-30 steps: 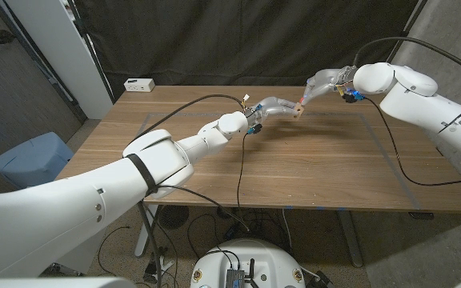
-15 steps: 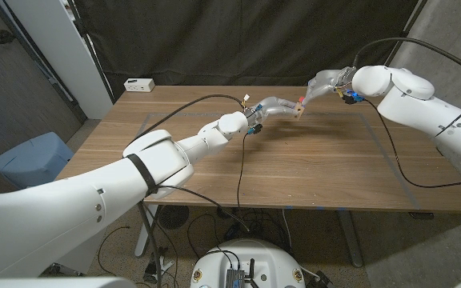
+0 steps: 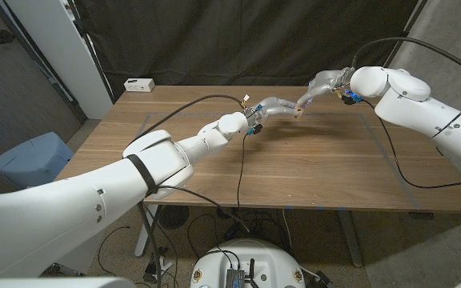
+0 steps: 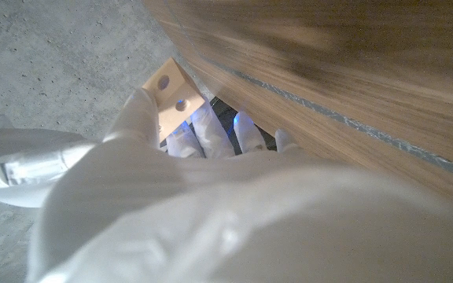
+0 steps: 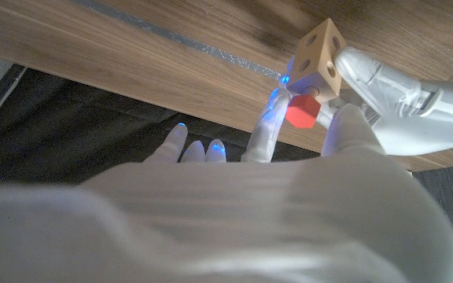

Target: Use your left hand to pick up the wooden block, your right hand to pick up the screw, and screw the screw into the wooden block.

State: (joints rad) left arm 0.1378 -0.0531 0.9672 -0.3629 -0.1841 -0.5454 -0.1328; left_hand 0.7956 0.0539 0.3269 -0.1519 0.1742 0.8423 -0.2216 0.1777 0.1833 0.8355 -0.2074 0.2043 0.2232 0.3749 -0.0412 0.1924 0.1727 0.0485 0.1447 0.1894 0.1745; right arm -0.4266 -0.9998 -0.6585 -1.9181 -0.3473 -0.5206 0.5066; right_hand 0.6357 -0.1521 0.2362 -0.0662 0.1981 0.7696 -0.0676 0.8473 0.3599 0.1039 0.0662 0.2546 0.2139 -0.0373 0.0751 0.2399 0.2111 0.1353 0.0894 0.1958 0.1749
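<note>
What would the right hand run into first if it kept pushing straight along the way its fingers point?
Most likely the pale wooden block: the right hand pinches the red-headed screw against it, with the left hand holding the block.

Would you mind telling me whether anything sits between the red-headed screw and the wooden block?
Nothing visible does. The right robot hand holds the screw right against the wooden block, which the left robot hand grips above the table.
</note>
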